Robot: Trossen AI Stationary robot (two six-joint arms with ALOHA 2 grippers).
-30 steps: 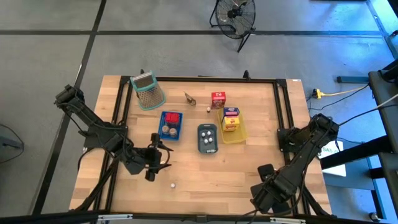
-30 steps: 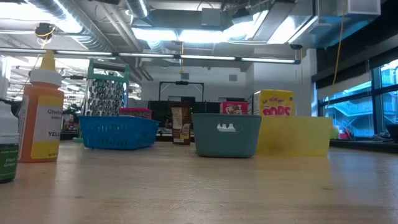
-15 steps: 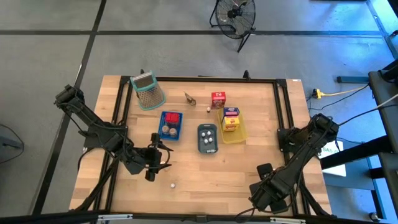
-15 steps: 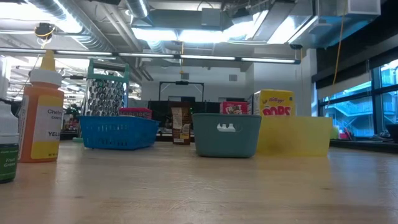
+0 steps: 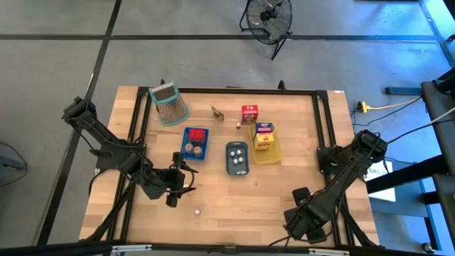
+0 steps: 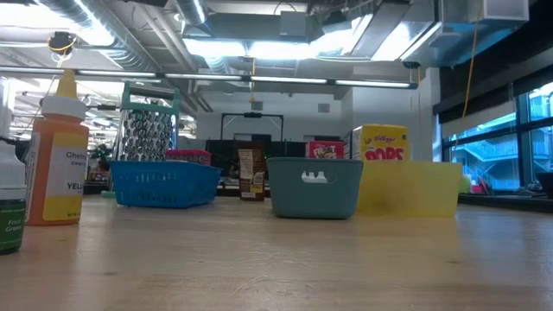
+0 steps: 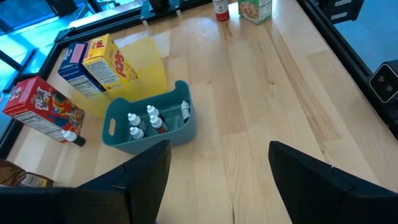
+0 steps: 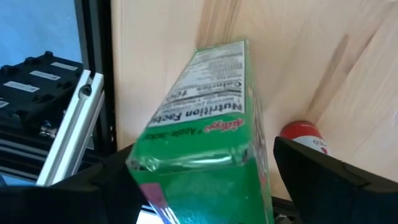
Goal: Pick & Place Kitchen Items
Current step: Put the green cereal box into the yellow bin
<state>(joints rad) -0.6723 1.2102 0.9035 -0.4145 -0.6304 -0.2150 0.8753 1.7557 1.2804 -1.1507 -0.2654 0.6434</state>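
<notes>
My right gripper (image 5: 300, 222) hangs over the table's near right corner. Its open fingers stand on either side of an upright green carton (image 8: 205, 124), which rests on its base. A small bottle with a red lower part stands beside the carton. The left wrist view shows both far off, the green carton (image 7: 255, 7) and the small bottle (image 7: 219, 9). My left gripper (image 5: 178, 186) waits open over the near left part of the table and holds nothing. A small white-capped bottle stands on the wood near it. A red carton (image 5: 249, 114) stands behind the yellow tray (image 5: 274, 153). My right gripper has one finger (image 8: 93, 186) on each side of the green carton's upper part (image 8: 186, 155), coming from above and pointing down. I cannot tell whether the fingers touch the carton. It still stands on the table.
The blue tray (image 5: 186, 142), the grey-blue tray (image 5: 237, 171) with small bottles and the yellow tray with cartons sit mid-table. The green-rimmed grater (image 5: 169, 105) lies at the far left. A black frame rail (image 8: 102, 74) runs close by the green carton. An orange squeeze bottle (image 6: 56, 147) stands near the low camera.
My right gripper has come down a little, over the green carton. Everything else has stayed in place.
</notes>
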